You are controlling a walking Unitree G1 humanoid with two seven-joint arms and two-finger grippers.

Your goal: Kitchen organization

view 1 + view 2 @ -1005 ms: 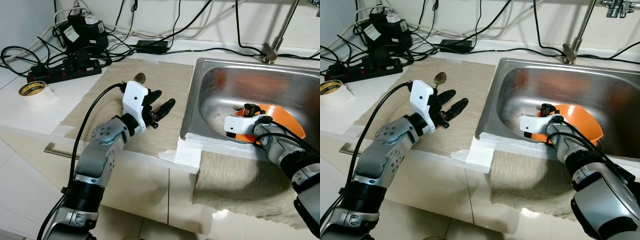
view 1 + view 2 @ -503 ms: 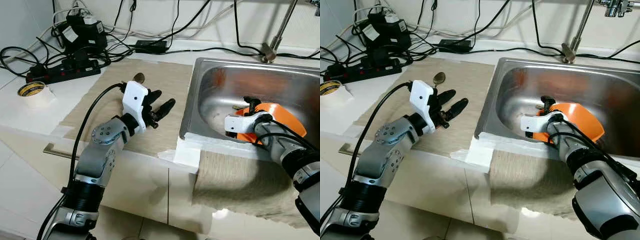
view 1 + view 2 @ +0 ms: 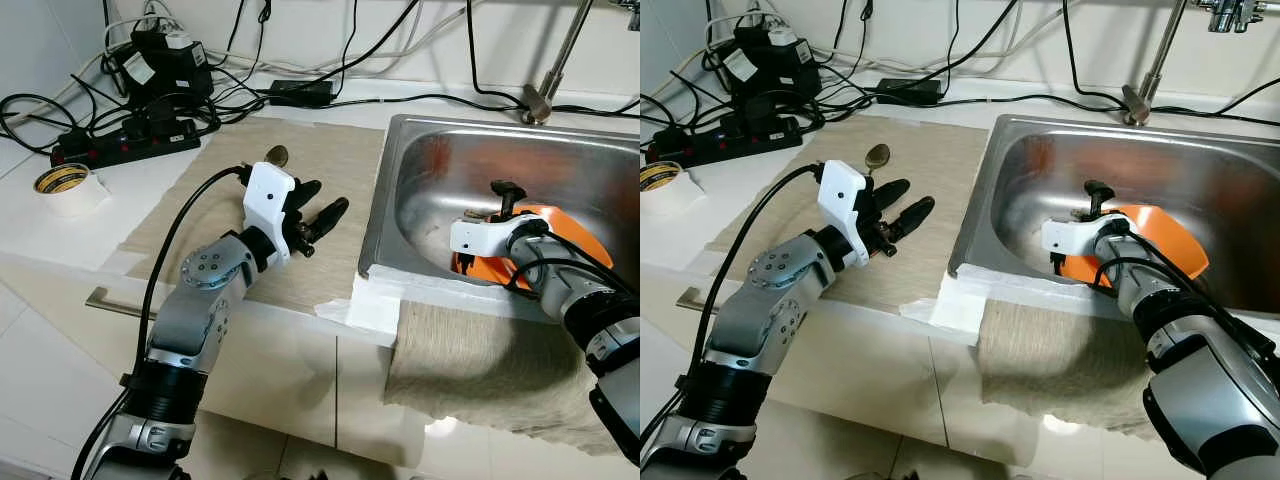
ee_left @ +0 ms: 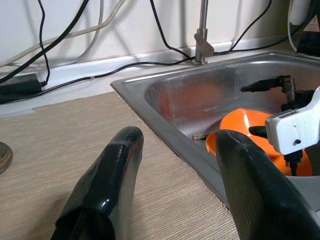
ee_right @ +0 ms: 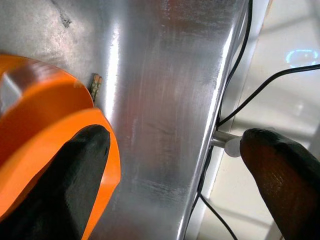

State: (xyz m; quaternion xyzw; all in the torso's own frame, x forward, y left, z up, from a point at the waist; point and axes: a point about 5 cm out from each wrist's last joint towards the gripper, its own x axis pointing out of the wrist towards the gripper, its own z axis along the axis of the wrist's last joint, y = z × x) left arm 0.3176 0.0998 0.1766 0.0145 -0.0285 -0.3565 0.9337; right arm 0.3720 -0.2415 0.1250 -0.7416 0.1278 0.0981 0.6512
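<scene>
An orange bowl [image 3: 562, 232] lies tilted in the steel sink [image 3: 402, 128]. My right gripper [image 3: 494, 226] is open at the bowl's near rim. One finger [image 5: 60, 190] rests against the bowl's inside and the other finger [image 5: 280, 170] stands free above the sink wall. A small brown stick-like piece [image 5: 96, 85] lies on the sink floor beside the bowl. My left gripper [image 3: 321, 200] hovers open and empty over the beige mat [image 3: 335, 150], pointing toward the sink. A brown spoon [image 3: 277, 154] lies on the mat just behind its white housing.
A faucet [image 3: 545, 92] rises behind the sink. A power strip [image 3: 128, 137], adapters and tangled black cables crowd the back left of the counter. A tape roll [image 3: 63, 182] sits at the far left. A beige towel [image 3: 480, 360] hangs over the counter edge before the sink.
My right gripper has risen a little at the orange bowl's rim, and its free finger now stands higher. The left arm has stayed put.
</scene>
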